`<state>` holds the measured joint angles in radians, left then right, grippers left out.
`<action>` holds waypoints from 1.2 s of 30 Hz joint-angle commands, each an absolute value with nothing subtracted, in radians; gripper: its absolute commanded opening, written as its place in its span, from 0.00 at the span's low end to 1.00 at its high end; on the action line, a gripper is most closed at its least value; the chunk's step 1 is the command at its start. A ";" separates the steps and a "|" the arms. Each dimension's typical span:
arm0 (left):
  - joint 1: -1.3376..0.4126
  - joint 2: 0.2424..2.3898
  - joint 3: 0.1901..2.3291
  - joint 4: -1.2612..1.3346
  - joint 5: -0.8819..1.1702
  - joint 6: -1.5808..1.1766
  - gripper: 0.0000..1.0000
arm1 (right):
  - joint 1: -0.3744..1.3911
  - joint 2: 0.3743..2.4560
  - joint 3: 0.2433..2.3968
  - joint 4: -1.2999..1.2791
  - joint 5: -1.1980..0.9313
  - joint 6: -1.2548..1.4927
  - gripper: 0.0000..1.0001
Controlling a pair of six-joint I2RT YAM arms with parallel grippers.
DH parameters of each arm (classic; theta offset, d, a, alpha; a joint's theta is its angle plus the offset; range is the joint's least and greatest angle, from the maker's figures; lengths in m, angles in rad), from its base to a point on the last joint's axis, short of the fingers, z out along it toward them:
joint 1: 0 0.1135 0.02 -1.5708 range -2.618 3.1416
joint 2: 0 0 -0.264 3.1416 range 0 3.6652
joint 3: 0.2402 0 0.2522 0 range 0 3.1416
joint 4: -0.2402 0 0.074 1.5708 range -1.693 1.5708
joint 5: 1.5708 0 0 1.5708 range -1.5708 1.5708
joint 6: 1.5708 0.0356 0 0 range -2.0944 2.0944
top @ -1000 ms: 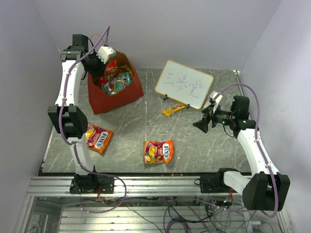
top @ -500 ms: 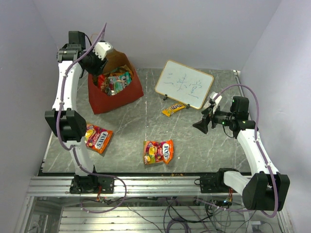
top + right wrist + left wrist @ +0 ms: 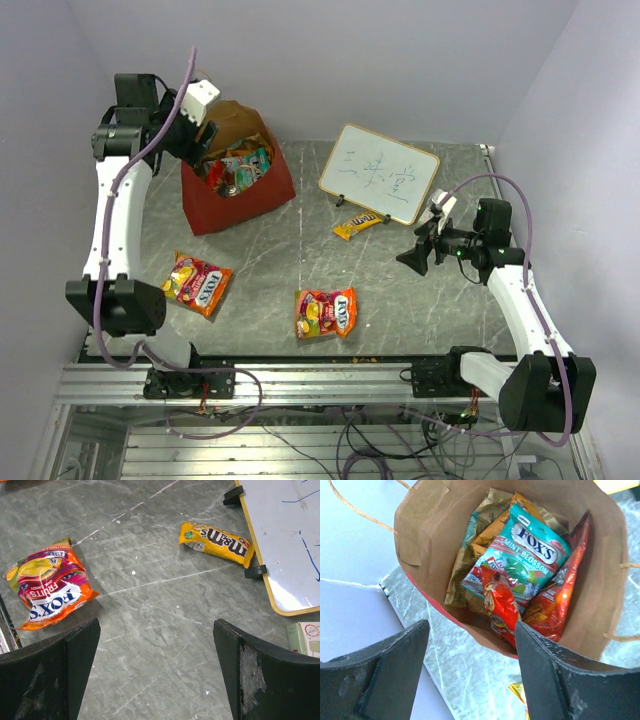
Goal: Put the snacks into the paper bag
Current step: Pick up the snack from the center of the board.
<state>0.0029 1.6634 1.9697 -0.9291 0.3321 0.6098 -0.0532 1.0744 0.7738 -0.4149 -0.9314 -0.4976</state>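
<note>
A whiteboard (image 3: 380, 172) with blue handwriting and a yellow frame stands propped on small black feet (image 3: 255, 571) towards the back of the grey, marble-patterned table (image 3: 400, 300). A small white box (image 3: 305, 639) sits just beside the board's lower corner.

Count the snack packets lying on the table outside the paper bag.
3: an orange Fox's packet front left, another front centre, a yellow M&M's pack by the whiteboard. More could be hidden.

Paper bag (image 3: 240, 210) back left, snack packets (image 3: 520, 555) inside. Whiteboard (image 3: 379, 172) to its right, candy pack (image 3: 358, 225) just before it. Left packet (image 3: 198, 283) and middle packet (image 3: 326, 313) lie well in front.
</note>
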 commanded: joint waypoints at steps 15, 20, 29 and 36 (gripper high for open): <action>-0.005 1.218 1.439 -0.794 0.281 0.461 1.00 | -0.031 1.149 0.761 -0.395 -0.975 -0.473 0.93; -0.005 1.148 1.329 -0.804 0.229 0.468 1.00 | 0.098 1.237 0.816 -0.498 -0.885 -0.545 0.92; -0.005 1.026 1.150 -0.715 0.220 0.428 1.00 | 0.351 1.310 0.813 -0.489 -0.733 -0.528 0.91; -0.005 0.978 1.074 -0.684 0.236 0.428 0.99 | 0.456 1.431 0.879 -0.494 -0.708 -0.500 0.90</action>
<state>0.0025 1.0088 1.1084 -0.7422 0.2314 0.4427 0.4122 1.3788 0.8177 -0.4923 -0.7422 -0.5148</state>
